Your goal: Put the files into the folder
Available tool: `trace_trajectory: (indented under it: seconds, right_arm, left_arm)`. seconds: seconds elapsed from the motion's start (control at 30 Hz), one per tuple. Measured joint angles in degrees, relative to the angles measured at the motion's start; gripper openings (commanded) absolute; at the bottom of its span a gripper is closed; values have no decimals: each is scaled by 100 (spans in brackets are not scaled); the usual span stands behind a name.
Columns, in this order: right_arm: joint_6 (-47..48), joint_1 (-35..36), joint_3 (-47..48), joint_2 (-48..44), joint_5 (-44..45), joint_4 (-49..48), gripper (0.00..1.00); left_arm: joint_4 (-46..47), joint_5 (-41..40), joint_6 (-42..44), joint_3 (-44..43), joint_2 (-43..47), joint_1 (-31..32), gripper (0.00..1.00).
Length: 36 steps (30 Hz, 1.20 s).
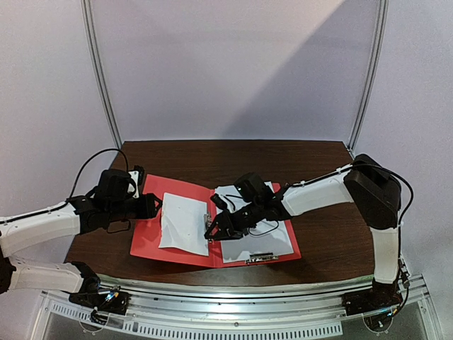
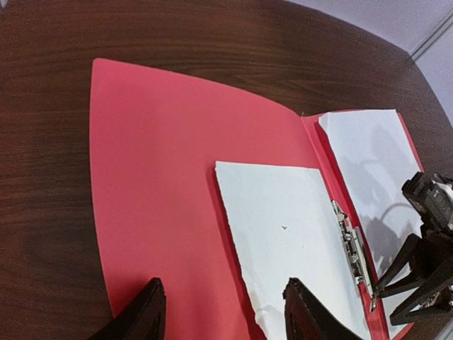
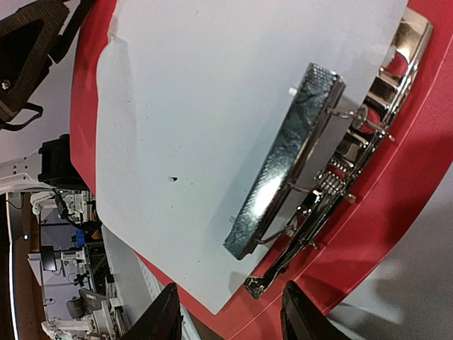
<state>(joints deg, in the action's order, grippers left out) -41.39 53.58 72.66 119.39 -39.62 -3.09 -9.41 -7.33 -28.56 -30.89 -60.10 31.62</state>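
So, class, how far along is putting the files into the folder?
Done: the folder lies open, the small sheet on its left half, the large sheet on its right. In hand: the right gripper is at the metal clip by the fold, whose bar stands raised; the left gripper hovers open at the folder's left edge. Left: pressing the clip down and probably closing the folder.

Red folder [image 1: 145,241], white sheets [image 1: 184,223], dark brown wood-grain table [image 1: 212,159].

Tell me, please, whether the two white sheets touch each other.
Apart. The left wrist view shows a red strip of the folder and its clip lying between the small sheet and the large sheet.
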Motion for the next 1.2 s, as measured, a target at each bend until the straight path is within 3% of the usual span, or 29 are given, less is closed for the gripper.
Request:
trace_trajectory:
  seconds: [1.2]
  right_arm:
    - [-509,2,0,341,-448,-787,47]
  left_arm:
    - [2,-9,87,166,0,-2,56]
